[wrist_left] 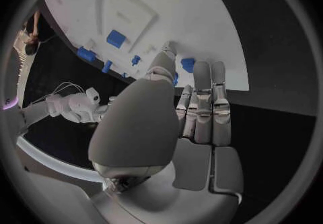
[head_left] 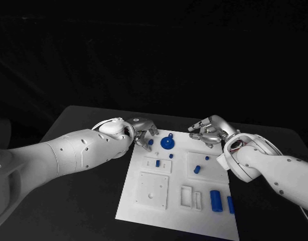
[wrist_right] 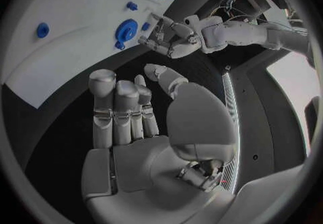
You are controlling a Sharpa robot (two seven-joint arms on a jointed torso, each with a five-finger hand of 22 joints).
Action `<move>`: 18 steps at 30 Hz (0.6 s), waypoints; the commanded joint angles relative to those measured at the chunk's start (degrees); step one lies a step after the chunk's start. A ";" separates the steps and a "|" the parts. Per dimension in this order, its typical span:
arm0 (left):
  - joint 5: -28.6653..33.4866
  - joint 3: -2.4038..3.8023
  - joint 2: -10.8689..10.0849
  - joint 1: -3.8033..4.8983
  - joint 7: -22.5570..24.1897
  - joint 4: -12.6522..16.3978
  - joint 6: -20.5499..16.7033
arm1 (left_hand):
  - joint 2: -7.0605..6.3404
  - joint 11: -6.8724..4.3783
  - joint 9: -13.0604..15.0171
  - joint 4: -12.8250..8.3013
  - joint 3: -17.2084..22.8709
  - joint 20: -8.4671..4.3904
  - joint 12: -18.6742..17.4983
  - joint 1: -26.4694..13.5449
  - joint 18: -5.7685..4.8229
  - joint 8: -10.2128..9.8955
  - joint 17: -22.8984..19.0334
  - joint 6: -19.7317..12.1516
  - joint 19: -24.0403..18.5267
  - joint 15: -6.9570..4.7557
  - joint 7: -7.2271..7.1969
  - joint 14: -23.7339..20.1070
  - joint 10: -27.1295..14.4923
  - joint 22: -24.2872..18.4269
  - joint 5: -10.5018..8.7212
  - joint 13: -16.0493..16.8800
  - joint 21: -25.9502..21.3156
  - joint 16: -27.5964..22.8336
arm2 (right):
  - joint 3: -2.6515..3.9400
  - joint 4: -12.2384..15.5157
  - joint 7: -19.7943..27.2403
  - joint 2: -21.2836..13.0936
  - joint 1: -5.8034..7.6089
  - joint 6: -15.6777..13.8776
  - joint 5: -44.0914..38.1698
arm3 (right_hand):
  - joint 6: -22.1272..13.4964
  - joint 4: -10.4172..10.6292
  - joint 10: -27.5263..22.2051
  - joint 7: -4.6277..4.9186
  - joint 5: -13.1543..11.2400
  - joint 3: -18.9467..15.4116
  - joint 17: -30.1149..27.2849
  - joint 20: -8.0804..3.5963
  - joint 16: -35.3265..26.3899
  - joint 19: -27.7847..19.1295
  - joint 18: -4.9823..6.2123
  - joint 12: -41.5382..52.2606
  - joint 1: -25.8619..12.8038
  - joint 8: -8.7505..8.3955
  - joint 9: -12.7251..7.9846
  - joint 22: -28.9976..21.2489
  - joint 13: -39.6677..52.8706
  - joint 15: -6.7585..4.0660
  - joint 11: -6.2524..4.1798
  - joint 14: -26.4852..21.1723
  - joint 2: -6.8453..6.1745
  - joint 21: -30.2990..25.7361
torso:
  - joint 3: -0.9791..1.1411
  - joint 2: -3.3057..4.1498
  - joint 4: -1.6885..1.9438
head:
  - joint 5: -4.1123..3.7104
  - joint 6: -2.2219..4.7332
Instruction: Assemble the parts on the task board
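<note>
Looks like we're at the reaching stage: left hand (head_left: 141,131) hovers at the task board's (head_left: 148,211) far edge, fingers apart, holding nothing, next to the round blue part (head_left: 167,143). Right hand (head_left: 210,131) is empty too. Next it needs a clean pinch on the small blue piece between the left fingers.

White arms (head_left: 74,148), silver fingers (wrist_right: 118,108)

Both hands hover over the task board's (head_left: 143,201) far end, left hand (head_left: 141,131) and right hand (head_left: 210,131) flanking a round blue part (head_left: 167,143).
</note>
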 commanded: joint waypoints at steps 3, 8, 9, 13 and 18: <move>-3.06 -0.55 0.63 0.00 -0.67 -0.86 2.33 | 2.55 0.29 0.14 -3.85 1.82 0.04 -0.06 -0.75 -0.23 -0.01 0.11 3.03 0.57 0.10 0.47 -0.12 1.96 0.97 -0.09 -0.01 0.00 0.64 | 0.02 0.07 0.49 0.11 -0.01 0.81 0.08 | -0.22 0.04 -0.35 0.00 0.47 -0.24 -0.04 0.24 -0.30 1.74 0.49 0.02 -0.39 -0.09 -0.06 4.41 0.02 0.17 0.07 -0.09 0.07 -0.36 | 0.00 -0.01 0.05 | 0.01 0.03; -3.17 -0.81 1.06 -0.05 -0.74 -2.00 2.02 | 5.68 0.71 0.21 -8.79 2.59 0.24 -0.07 -2.54 0.38 0.04 0.14 5.60 0.77 0.27 1.00 0.07 3.51 2.99 0.08 -0.03 0.01 1.03 | 0.02 0.13 0.51 0.13 -0.02 0.87 0.08 | -0.22 0.04 -0.35 0.00 0.47 -0.24 -0.04 0.24 -0.30 1.74 0.49 0.02 -0.39 -0.09 -0.06 4.41 0.02 0.17 0.07 -0.09 0.07 -0.36 | -0.03 0.00 0.02 | 0.05 0.02; -3.16 -0.83 1.13 -0.06 -0.71 -2.18 2.03 | 6.40 0.75 0.24 -9.23 2.69 0.23 -0.10 -2.61 0.47 0.08 0.16 6.52 0.84 0.28 1.07 0.10 4.21 3.07 0.14 -0.04 0.09 1.11 | 0.02 0.14 0.52 0.13 -0.02 0.88 0.08 | -0.22 0.04 -0.35 0.00 0.47 -0.24 -0.04 0.24 -0.30 1.74 0.49 0.02 -0.39 -0.09 -0.06 4.41 0.02 0.17 0.07 -0.09 0.07 -0.36 | -0.02 -0.03 0.02 | 0.06 0.00; -3.05 -0.88 1.36 -0.07 -0.60 -2.59 2.33 | 8.90 0.63 0.38 -11.59 2.29 0.17 -0.06 -3.30 0.80 0.28 0.31 10.36 1.00 0.19 1.19 0.33 6.59 3.25 0.50 -0.05 0.57 1.49 | 0.02 0.18 0.53 0.13 -0.02 0.93 0.08 | -0.22 0.04 -0.35 0.00 0.47 -0.24 -0.04 0.24 -0.30 1.74 0.49 0.02 -0.39 -0.09 -0.06 4.41 0.02 0.17 0.07 -0.09 0.07 -0.36 | 0.00 -0.07 0.08 | -0.01 -0.15; -2.96 -0.95 1.73 -0.08 -0.43 -2.82 3.54 | 10.97 0.51 0.39 -12.42 2.69 0.18 -0.13 -4.11 1.09 0.26 0.54 13.56 0.93 0.33 1.25 0.48 9.77 3.33 0.98 -0.07 1.34 1.96 | 0.02 0.18 0.54 0.14 -0.02 0.99 0.08 | -0.18 0.05 -0.37 -0.01 0.58 -0.24 -0.05 0.25 -0.30 1.76 0.50 0.03 -0.42 -0.10 -0.06 4.43 0.02 0.17 0.05 -0.10 0.15 -0.32 | 0.00 -0.05 0.06 | -0.04 -0.28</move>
